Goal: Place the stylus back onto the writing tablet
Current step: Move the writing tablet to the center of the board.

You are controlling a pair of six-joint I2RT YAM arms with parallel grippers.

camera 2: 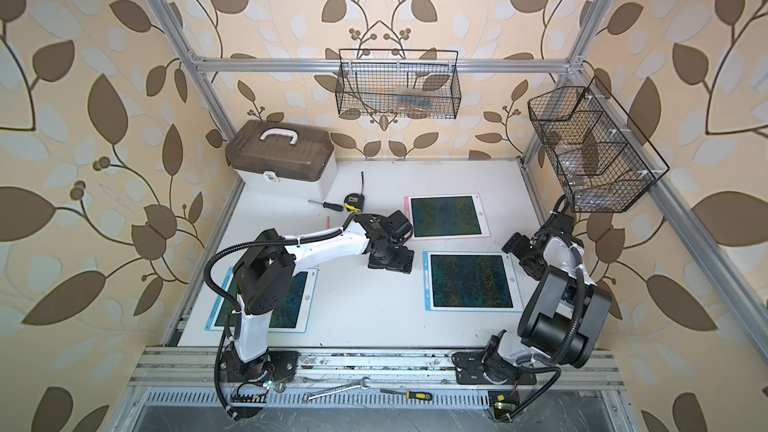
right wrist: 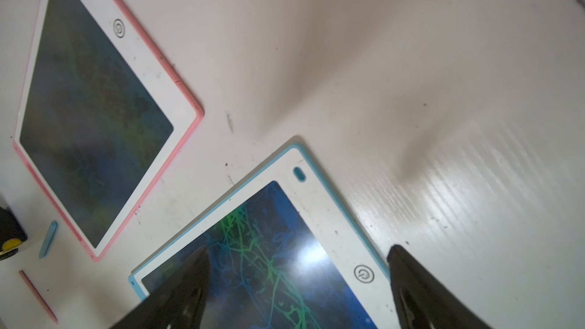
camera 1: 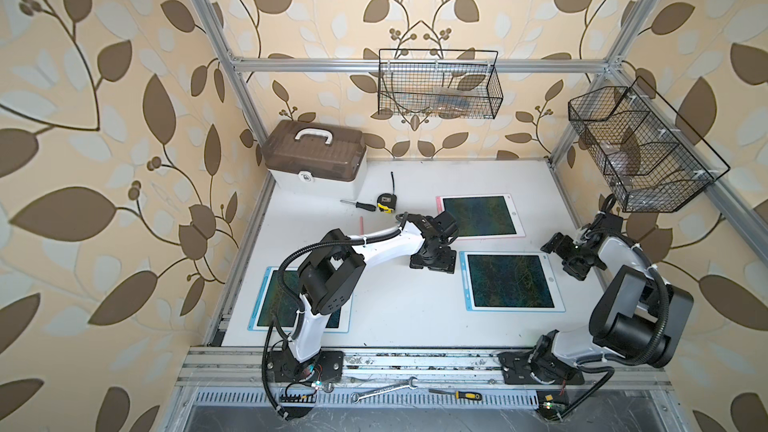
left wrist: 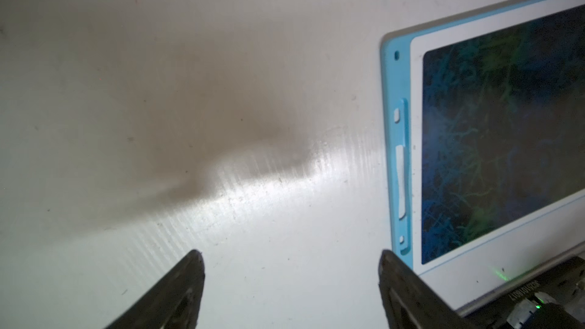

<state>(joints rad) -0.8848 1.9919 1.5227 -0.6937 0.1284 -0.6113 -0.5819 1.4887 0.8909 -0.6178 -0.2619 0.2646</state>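
Our left fingers (left wrist: 180,289) stand wide and empty over bare bench (left wrist: 253,232), just left of a blue tablet (left wrist: 389,169); our right fingers (right wrist: 418,286) gape empty above that tablet's right edge; we see the pink stylus (camera 1: 361,225) on the bench near the tape measure (camera 1: 386,203); a blue stylus (right wrist: 48,239) lies beside the pink tablet (right wrist: 148,68).

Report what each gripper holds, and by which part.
Nothing. The left gripper and right gripper are both open and empty; the pink stylus lies on the table.
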